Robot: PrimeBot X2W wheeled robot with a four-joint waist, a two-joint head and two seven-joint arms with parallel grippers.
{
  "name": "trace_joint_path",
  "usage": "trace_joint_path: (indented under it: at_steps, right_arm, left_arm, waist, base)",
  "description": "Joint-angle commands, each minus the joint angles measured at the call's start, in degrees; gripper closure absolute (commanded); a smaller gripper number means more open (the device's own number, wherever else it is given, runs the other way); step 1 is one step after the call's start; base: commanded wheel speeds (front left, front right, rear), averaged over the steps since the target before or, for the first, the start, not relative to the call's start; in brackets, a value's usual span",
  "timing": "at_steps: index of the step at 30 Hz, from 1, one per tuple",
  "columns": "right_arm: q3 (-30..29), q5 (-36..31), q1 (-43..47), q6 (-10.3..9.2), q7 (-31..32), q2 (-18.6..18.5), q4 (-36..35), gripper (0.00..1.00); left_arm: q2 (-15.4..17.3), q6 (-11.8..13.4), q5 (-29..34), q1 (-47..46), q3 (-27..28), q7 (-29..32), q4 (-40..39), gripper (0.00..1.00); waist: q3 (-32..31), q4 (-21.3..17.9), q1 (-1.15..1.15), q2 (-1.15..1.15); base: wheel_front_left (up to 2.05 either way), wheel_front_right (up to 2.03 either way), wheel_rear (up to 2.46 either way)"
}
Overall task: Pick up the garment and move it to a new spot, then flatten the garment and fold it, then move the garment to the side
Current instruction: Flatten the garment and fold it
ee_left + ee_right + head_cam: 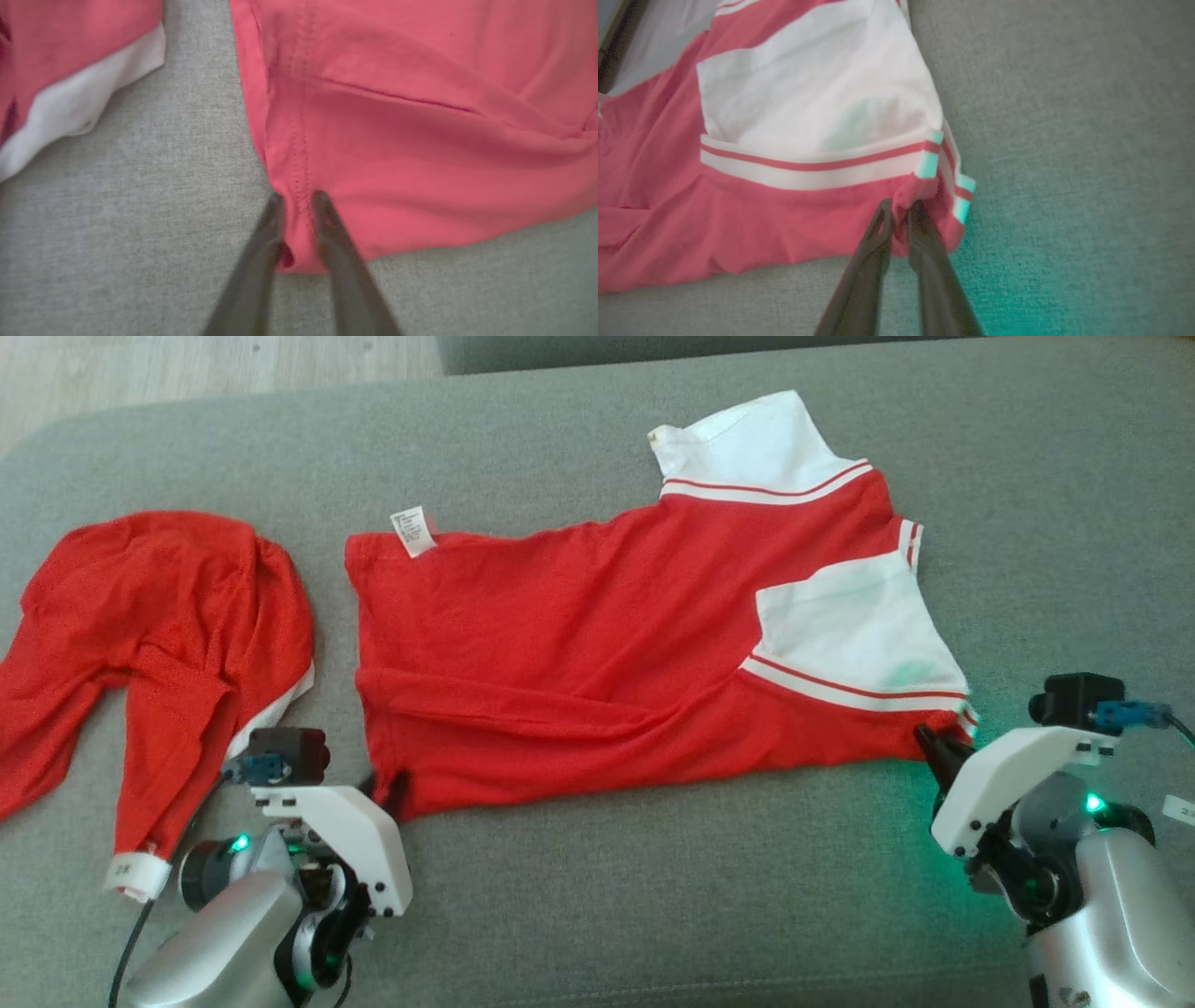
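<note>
Closing on garment (420, 154) hem, blurred left claw (297, 199).

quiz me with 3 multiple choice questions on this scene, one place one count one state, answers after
1. Where is the crumpled red garment relative to the spread red-and-white shirt? A) on its robot-left side, apart B) on top of it C) on its robot-right side
2. How many garments lie on the grey cushion? A) one B) two C) four
3. What is the left claw doing? A) hanging open B) closing on the shirt's near hem corner C) lying empty on the cushion
Answers: 1 A, head view shows it apart at left; 2 B, shirt plus crumpled garment; 3 B, left wrist view shows it closing on the red corner.
</note>
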Motion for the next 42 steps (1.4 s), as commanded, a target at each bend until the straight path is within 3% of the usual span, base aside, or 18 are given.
trace_joint_path:
  at_steps: [1,8,14,16,22,30,31,32,33,38,42]
  right_arm:
    - [1.9,0.6,-1.4,0.44,-1.2,0.0,-2.4,1.0]
    - [1.4,1.6,-0.5,0.44,-6.1,-1.6,-3.9,1.0]
    - [1.2,2.3,2.2,0.44,-3.8,-3.1,-5.7,1.0]
    - [1.4,2.6,5.2,0.44,-0.5,-3.8,-8.2,1.0]
    - [0.6,2.2,11.1,0.44,6.0,-4.2,-14.0,1.0]
    - [-1.7,0.9,19.4,0.44,14.8,-2.2,-25.8,1.0]
    - [-2.2,0.6,19.7,0.44,15.0,-1.9,-26.6,0.8]
    - [-2.5,0.3,19.7,0.44,15.0,-1.7,-27.3,0.09]
    - [-2.8,-0.1,19.7,0.44,15.0,-1.5,-27.7,0.0]
    - [-3.4,-1.0,17.8,0.44,13.7,-1.1,-29.9,0.0]
    - [-3.6,-0.5,13.8,0.44,10.0,-1.5,-32.1,0.0]
  left_arm:
    - [1.2,-0.1,-0.5,-0.9,1.9,0.3,-0.9,1.0]
    - [4.8,1.1,-1.7,0.9,3.7,0.5,-5.9,1.0]
    - [9.1,3.0,-2.7,3.6,4.4,3.3,-11.5,1.0]
    - [11.2,4.2,-3.5,5.9,4.2,5.4,-15.4,1.0]
    - [13.4,6.1,-4.8,10.0,3.4,8.2,-20.4,1.0]
    - [15.2,8.6,-6.7,14.7,2.9,10.2,-25.7,1.0]
    - [15.4,8.9,-6.8,14.8,2.9,10.4,-25.9,0.62]
    - [15.6,9.1,-6.6,14.9,2.8,10.7,-26.1,0.13]
    - [15.8,9.3,-6.5,14.7,2.7,10.9,-26.3,0.0]
    - [17.0,9.1,-5.5,12.1,3.1,11.9,-27.7,0.0]
    - [17.7,7.1,-4.6,6.8,4.3,12.6,-28.2,0.0]
  waist:
    - [-0.7,-0.1,0.0,0.0]
    - [-4.1,-0.1,0.0,0.0]
    - [-5.9,-0.1,0.0,0.0]
    - [-6.7,-0.2,0.0,0.0]
    - [-7.3,-0.7,0.0,0.0]
    - [-7.7,-1.4,0.0,0.0]
    - [-7.8,-1.5,0.0,0.0]
    - [-7.7,-1.5,0.0,0.0]
    - [-7.7,-1.5,0.0,0.0]
    - [-7.9,-1.1,0.0,0.0]
    - [-7.4,-0.5,0.0,0.0]
  base:
    - [0.0,0.0,0.0]
    - [0.0,0.0,0.0]
    - [0.0,0.0,0.0]
    - [0.0,0.0,0.0]
    - [0.0,0.0,0.0]
    - [0.0,0.0,0.0]
    - [0.0,0.0,0.0]
    - [0.0,0.0,0.0]
    - [0.0,0.0,0.0]
    - [0.0,0.0,0.0]
    - [0.0,0.0,0.0]
